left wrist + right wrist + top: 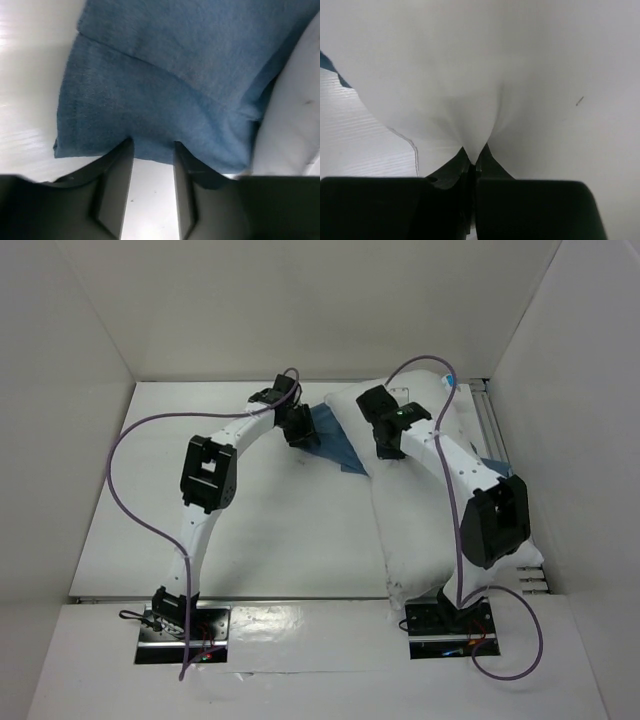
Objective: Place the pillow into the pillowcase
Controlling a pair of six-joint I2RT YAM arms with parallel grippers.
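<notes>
Two white arms [192, 535], black joints [208, 472], purple cables [112, 465]

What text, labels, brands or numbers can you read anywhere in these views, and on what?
No readable text in any view.
The pillow, the pillowcase, the left arm and the right arm show no lettering.
The dark mark on the pillow is a speck, not a character.
The base plates are too small to show any label.

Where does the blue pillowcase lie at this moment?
In the top view, the pillowcase lies toward the far side of the table, near the middle, between the left gripper and the pillow.
</notes>
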